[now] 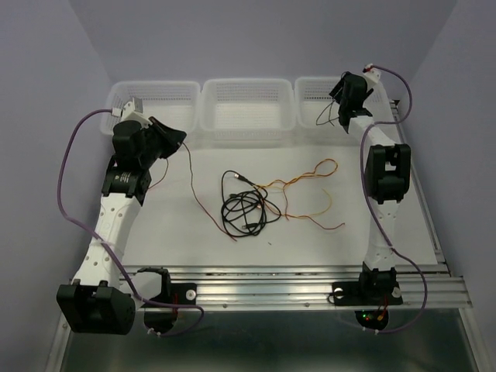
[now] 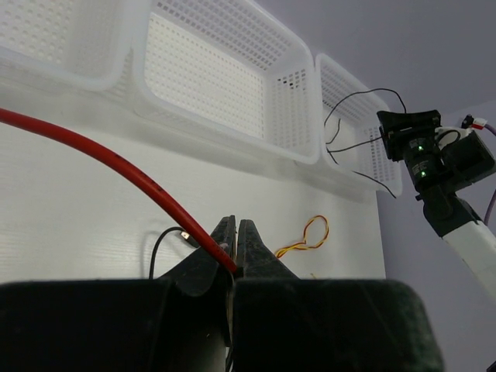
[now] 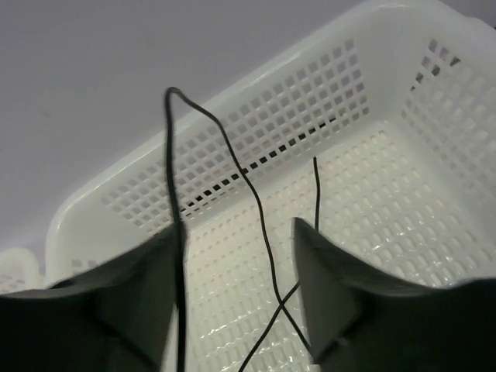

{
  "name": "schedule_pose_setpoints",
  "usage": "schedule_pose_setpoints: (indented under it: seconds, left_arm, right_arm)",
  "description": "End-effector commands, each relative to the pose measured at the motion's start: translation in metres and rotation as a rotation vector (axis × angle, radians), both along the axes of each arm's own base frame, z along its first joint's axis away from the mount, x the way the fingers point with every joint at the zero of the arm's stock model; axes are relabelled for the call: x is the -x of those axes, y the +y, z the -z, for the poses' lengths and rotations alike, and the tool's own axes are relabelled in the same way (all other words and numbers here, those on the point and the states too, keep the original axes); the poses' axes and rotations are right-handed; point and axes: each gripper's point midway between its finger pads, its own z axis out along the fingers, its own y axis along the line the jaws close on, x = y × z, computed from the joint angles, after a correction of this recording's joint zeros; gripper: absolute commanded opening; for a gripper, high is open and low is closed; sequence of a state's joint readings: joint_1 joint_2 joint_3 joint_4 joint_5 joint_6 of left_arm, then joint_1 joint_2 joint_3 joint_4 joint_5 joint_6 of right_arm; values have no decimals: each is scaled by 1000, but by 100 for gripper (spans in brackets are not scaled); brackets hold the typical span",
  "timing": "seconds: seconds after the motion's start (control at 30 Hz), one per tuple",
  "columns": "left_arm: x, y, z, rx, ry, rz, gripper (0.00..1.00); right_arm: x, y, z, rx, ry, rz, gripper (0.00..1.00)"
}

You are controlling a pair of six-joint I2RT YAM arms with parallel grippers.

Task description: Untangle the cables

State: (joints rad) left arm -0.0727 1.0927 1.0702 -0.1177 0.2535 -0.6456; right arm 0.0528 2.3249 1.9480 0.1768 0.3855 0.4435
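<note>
Looking like the pull-apart-and-bin step, roughly halfway: 2 cables lifted, 2 lying on the table.

Clamping the dark red cable in the left gripper, fingers shut tight on it, up near the left basket. Trailing the rest down across the table toward the black cable coil at centre. Not resolving whether touching the coil at the far end or just lying beside it.

Holding the right gripper over the right basket, jaws spread, pinching nothing. Leaving the thin black wire draped against the inner face of 1 finger and dangling toward the basket floor. Not confirming all of it inside: in the left wrist view, seemingly looping partly out past the rim.

Leaving the yellow/orange cable right of the coil, crossing its right edge, touched by neither gripper.

Next, judging from this: backing the right gripper up and away without hooking the wire on that finger, then checking for loose ends over the rim. Then drawing the red cable left and up slowly, watching the coil for drag; easing off and re-gripping nearer the crossing if dragging. After that, splitting black from yellow/orange with 2 grippers pulling opposite ways.
</note>
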Motion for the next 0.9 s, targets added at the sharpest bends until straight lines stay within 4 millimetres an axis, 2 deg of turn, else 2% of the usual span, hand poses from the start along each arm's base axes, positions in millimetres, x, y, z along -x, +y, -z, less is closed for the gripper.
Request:
schedule_pose_setpoints:
  seconds: [0.0,0.03,0.07,0.17,0.3,0.33,0.63,0.73,0.87]
  left_arm:
    - [7,-3,-32,-12,-100,22,0]
    - [7,-4,-35,-10,-104,26,0]
    - [7,-5,-36,-9,-107,28,0]
    - [10,-8,-41,-5,-118,41,0]
    - [14,-8,-45,-7,-126,43,0]
    - [14,-8,-45,-7,-128,43,0]
    - [10,-16,-46,-9,-122,68,0]
    - [6,-19,-46,-11,-118,77,0]
    - [1,-31,-69,-10,-159,106,0]
  right_arm:
    - [8,-18,-43,-18,-42,97,80]
    - [12,-18,-45,-26,-25,100,88]
    - [15,-20,-49,-27,-21,110,100]
    - [30,-28,-66,-24,-20,155,100]
    - [57,-48,-86,39,14,261,100]
    - [63,-51,-87,49,34,272,100]
    - [106,-68,-138,181,51,321,100]
    - [116,-70,-153,206,43,322,100]
    - [123,-55,-165,214,30,207,100]
